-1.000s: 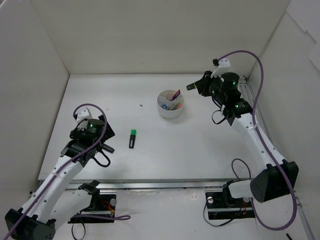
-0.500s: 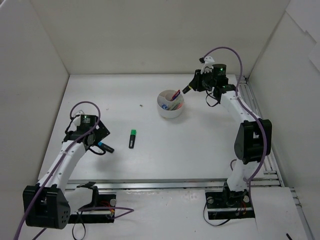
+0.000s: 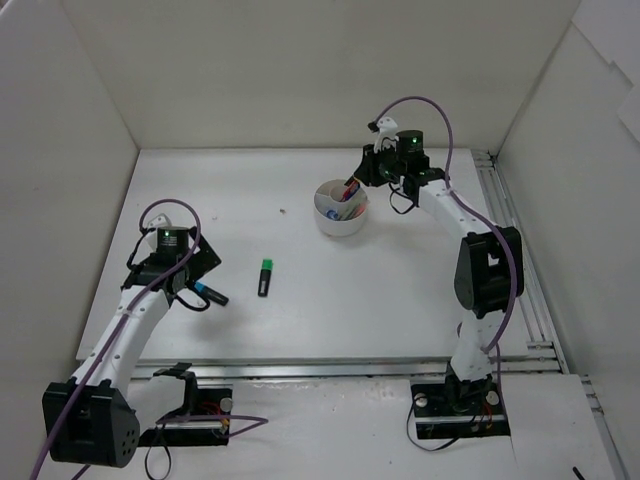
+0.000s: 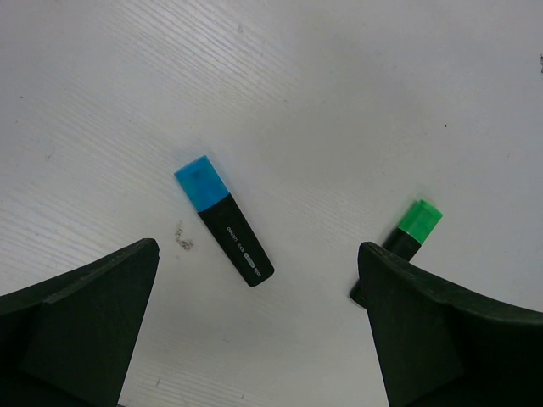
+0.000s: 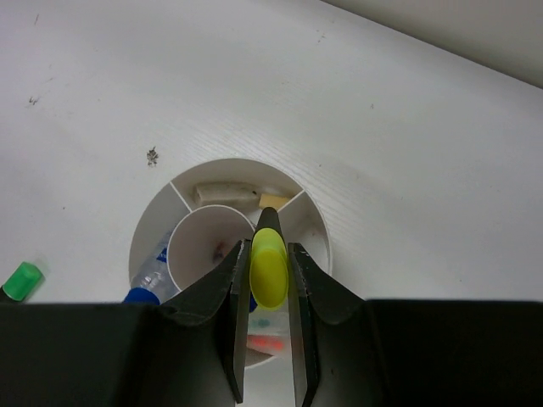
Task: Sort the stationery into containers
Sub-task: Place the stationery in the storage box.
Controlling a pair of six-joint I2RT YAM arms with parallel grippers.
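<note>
My right hand (image 5: 270, 254) is clenched on a yellow-capped highlighter (image 5: 269, 271), poised over the divided white tub (image 5: 146, 233). My left hand (image 4: 256, 248) hangs spread wide above the blue-capped highlighter (image 4: 222, 222) on the bench (image 4: 339, 93). The white print on its barrel is too small to read. The green-capped highlighter (image 4: 409, 227) lies nearby.

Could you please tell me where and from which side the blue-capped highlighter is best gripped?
Grip the blue-capped highlighter across its black barrel near mid-length, coming straight down. It lies flat and diagonal on the table, apart from the green-capped highlighter, so both long sides are probably free.
</note>
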